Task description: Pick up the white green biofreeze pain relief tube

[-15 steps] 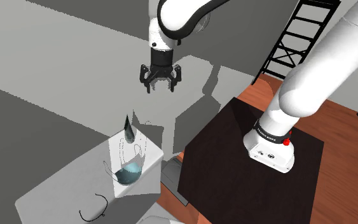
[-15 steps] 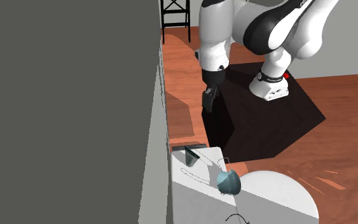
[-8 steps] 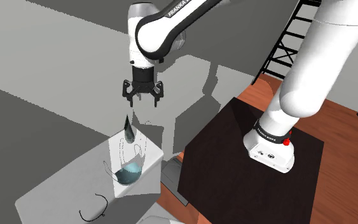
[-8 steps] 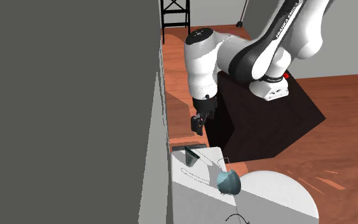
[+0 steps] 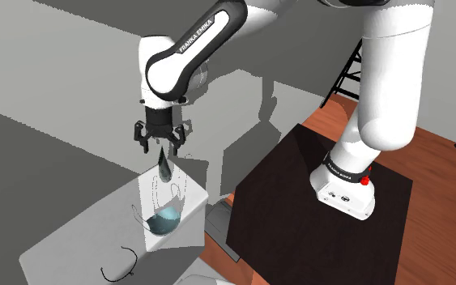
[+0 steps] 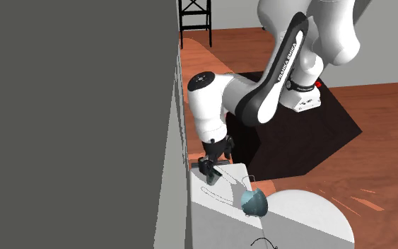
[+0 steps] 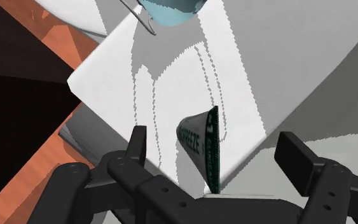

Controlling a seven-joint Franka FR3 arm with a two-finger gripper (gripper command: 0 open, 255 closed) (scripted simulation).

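The tube (image 7: 199,145) is a pale grey wedge with green lettering and a dark green flat end. It stands near the edge of a white tabletop (image 7: 247,76). My gripper (image 7: 215,149) is open, with one finger (image 7: 138,141) and the other (image 7: 293,153) on either side of the tube and neither touching it. In the shoulder view the gripper (image 5: 161,146) hangs just above the tube (image 5: 164,168). In the second exterior view the gripper (image 6: 208,168) is down at the tube (image 6: 215,174), at the table's far left corner.
A teal rounded object with thin wire loops (image 5: 166,219) lies on the same white top, farther from the gripper (image 6: 255,203). A black cord (image 5: 125,263) lies beyond it. The dark stand (image 5: 299,219), a grey wall (image 6: 77,120) and a black ladder (image 5: 364,73) surround the spot.
The arm has swung toward the shoulder view's left and come down, bringing the open gripper from well above the table to just over the tube. The tube has not moved.
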